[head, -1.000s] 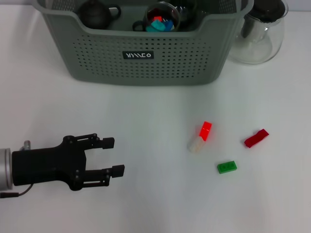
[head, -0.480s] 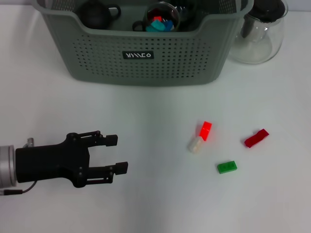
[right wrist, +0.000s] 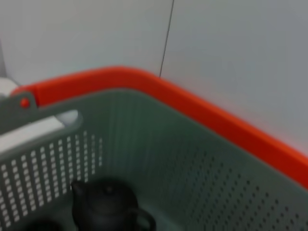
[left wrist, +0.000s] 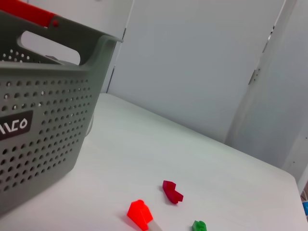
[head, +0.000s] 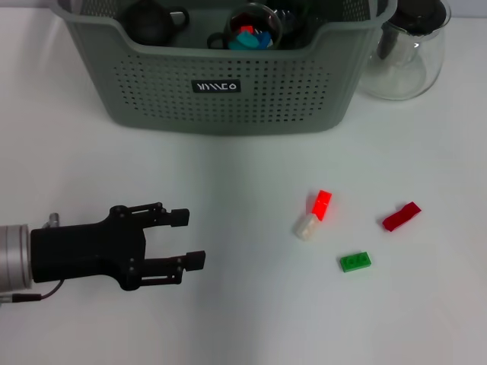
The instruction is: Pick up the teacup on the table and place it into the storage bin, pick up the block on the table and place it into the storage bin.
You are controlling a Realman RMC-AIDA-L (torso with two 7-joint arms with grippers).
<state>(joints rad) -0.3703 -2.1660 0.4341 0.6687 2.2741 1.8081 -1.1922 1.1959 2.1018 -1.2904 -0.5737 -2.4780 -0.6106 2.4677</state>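
so the left gripper (head: 188, 239) sits low over the tabletop near its left edge, fingers spread wide with nothing between them, pointing toward the blocks. the right gripper is not seen in the head view; its wrist camera looks down into the bin (right wrist: 144, 159) at a dark teapot (right wrist: 108, 204), so it seems to hang over the bin, and its fingers can't be told.

the bin (head: 228, 99) stands at the far edge, middle-left, with a glass pot (head: 403, 53) just beside its right end. inside it lie the teapot (head: 152, 21) and a glass cup (head: 255, 26) holding coloured bits, likely the teacup, already in. no cup stands on the bare tabletop.

the blocks lie toward the right half, well apart from the left gripper: a red-and-white block (head: 314, 214), a dark red block (head: 401, 217) nearer the right edge, and a green block (head: 355, 261) nearest the front. from the left wrist they show as red block (left wrist: 139, 214), dark red (left wrist: 172, 191) and green (left wrist: 199, 225).

these look like small hard plastic bricks: light, stiff, a bit slick, not fragile. probably best pinched across the short flat sides, jaws squared to the block, since a skewed pinch could flick it away.
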